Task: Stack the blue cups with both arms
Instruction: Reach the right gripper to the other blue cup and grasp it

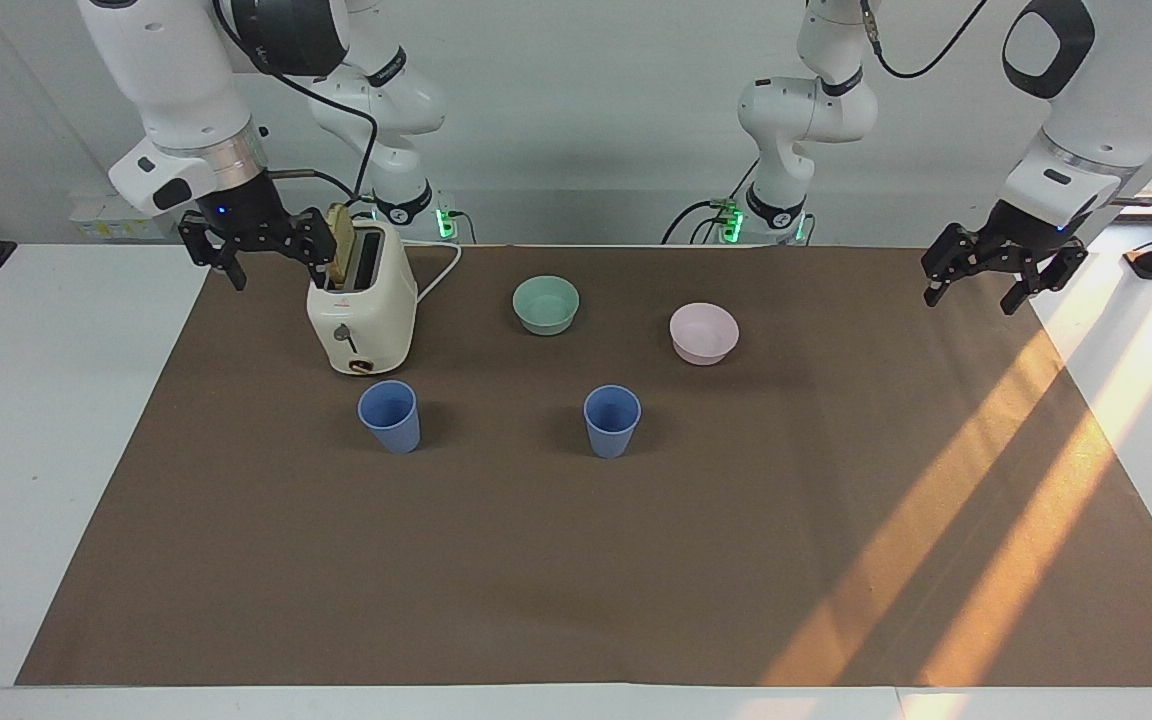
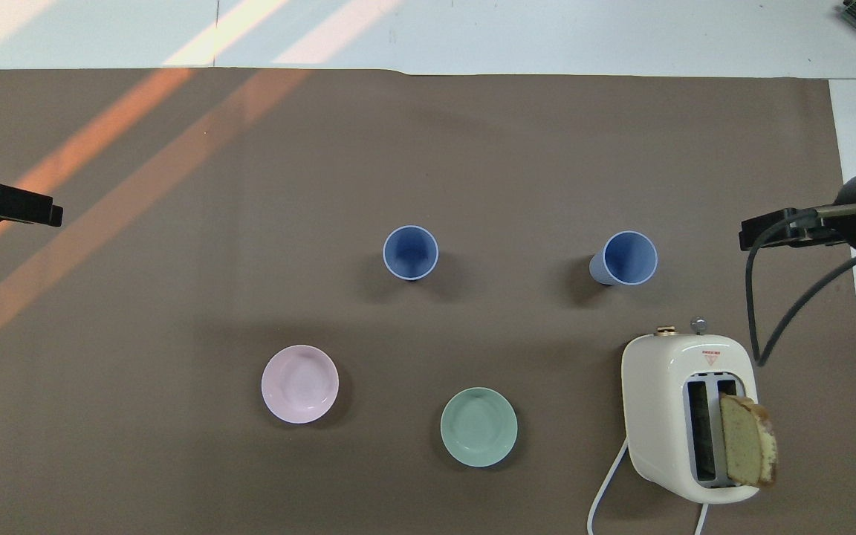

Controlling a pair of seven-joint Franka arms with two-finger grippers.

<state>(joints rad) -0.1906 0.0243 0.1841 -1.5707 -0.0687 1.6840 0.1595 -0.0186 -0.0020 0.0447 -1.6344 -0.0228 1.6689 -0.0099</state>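
Observation:
Two blue cups stand upright and apart on the brown mat. One cup (image 1: 391,415) (image 2: 625,258) is just in front of the toaster. The other cup (image 1: 612,420) (image 2: 411,253) is at mid-table. My left gripper (image 1: 971,297) (image 2: 19,212) is open and empty, up in the air over the mat's edge at the left arm's end. My right gripper (image 1: 279,275) (image 2: 773,230) is open and empty, raised beside the toaster at the right arm's end. Neither gripper touches a cup.
A cream toaster (image 1: 361,310) (image 2: 688,416) holds a bread slice (image 1: 339,255) and stands nearer to the robots than the cups. A pale green bowl (image 1: 546,303) (image 2: 478,426) and a pale pink bowl (image 1: 703,332) (image 2: 299,383) also sit nearer to the robots.

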